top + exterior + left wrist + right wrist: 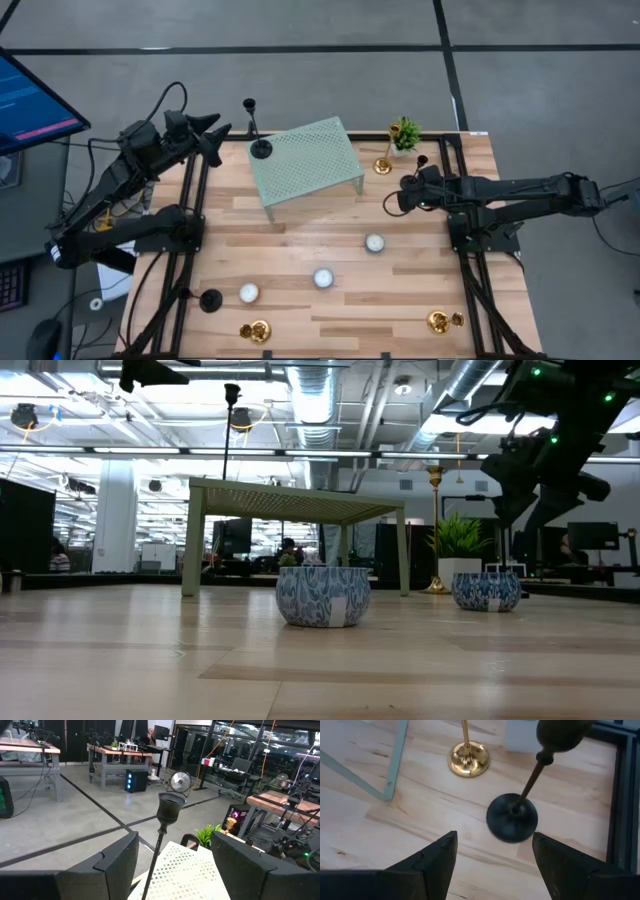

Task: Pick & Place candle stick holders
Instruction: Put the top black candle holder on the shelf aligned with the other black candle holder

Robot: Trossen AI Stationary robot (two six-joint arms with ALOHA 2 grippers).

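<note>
A black slim-stemmed holder stands on its disc base at the left corner of the green perforated stand. My left gripper is open just left of it, and the holder's stem shows between and beyond the fingers. My right gripper is open above the table near the far right. A second black holder stands on its disc base in front of it. The tall gold holder stands beyond, next to the stand's leg.
A small green plant stands at the far right. Three tealights sit mid-table. Two squat gold holders and a black disc-based piece are near the front edge.
</note>
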